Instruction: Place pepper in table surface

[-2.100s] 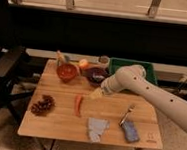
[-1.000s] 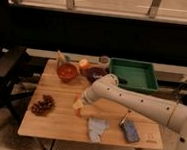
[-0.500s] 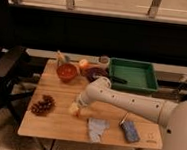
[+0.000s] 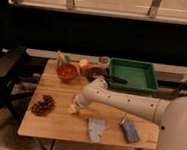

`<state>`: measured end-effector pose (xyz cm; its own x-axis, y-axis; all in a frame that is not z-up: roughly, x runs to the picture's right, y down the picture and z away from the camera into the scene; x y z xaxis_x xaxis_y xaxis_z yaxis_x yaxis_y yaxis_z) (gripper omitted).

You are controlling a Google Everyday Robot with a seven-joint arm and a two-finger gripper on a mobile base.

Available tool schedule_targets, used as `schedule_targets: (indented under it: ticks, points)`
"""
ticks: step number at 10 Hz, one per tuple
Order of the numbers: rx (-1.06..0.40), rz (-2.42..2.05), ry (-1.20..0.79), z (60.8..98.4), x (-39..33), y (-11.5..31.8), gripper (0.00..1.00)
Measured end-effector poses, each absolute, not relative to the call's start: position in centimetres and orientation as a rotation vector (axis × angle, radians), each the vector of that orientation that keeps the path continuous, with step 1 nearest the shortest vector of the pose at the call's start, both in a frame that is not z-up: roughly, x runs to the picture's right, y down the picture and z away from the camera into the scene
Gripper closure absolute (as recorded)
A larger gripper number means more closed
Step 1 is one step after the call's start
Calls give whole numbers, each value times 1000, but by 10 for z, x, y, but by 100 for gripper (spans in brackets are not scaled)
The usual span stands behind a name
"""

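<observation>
While the claw is held low right of the grapes, the pepper is hidden; the claw's grip cannot be told.

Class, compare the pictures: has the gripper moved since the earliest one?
Yes. The gripper moved away from the tray, toward the near edge of the table.

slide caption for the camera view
Robot hand low at the table surface between a dark reddish cluster and a cloth
</observation>
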<state>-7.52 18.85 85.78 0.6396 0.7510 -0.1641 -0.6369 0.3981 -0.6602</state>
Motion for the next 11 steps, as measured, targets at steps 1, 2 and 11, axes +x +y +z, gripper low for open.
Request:
schedule_targets:
  ticks: [1,2,11]
  points:
    - [-759,878,-166,857,-76,191,78]
    - [-759,879,-168,857,-76,191,87]
    - [-800,930,-281,853,-69,160,100]
